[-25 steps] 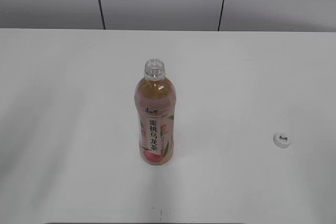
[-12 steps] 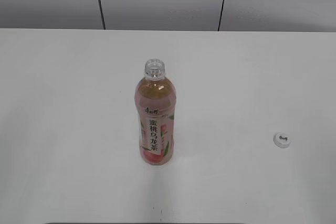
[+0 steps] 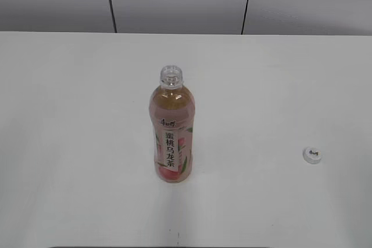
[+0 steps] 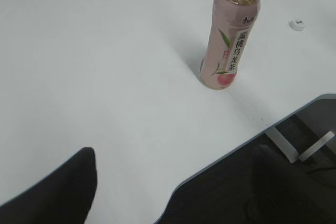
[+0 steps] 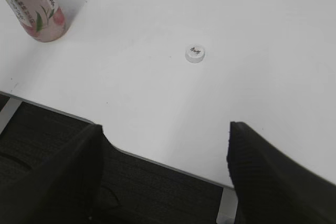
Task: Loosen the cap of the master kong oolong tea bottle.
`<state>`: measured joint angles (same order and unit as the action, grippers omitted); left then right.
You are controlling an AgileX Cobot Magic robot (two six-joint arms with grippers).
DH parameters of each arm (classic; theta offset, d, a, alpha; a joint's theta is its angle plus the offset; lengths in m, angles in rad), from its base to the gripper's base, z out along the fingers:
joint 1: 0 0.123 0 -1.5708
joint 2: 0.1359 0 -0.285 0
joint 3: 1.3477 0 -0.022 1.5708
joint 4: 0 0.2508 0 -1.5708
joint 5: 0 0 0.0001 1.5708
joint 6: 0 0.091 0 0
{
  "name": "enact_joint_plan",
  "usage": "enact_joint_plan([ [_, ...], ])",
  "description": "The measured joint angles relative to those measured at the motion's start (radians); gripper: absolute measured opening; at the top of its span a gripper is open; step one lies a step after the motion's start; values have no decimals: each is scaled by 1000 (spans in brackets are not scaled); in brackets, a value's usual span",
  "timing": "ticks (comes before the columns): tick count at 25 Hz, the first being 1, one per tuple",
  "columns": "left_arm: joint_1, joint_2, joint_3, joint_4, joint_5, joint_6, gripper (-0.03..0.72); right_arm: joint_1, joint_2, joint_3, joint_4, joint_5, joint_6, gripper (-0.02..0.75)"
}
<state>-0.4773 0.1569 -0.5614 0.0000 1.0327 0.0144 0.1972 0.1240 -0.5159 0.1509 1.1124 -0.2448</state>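
One master kong oolong tea bottle [image 3: 172, 132], upright on desk [image 3: 70, 143], neck open. One cap [image 3: 312, 154], white, dark mark on top, lying loose on desk well apart from bottle. One desk, white. Two pincers in wrist views only: left pincer [image 4: 173, 182], two dark fingers, spread wide, nothing between; right pincer [image 5: 163, 177], two dark fingers, spread wide, nothing between. Two dark vertical seams [image 3: 109, 1] on wall behind desk.
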Motion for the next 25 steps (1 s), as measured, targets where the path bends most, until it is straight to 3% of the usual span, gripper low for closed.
enact_joint_plan([
  [19, 1, -2, 0, 0, -2, 2, 477, 0, 0, 0, 0, 0, 0, 554],
  [25, 123, -9, 0, 0, -4, 2, 468, 0, 0, 0, 0, 0, 0, 554],
])
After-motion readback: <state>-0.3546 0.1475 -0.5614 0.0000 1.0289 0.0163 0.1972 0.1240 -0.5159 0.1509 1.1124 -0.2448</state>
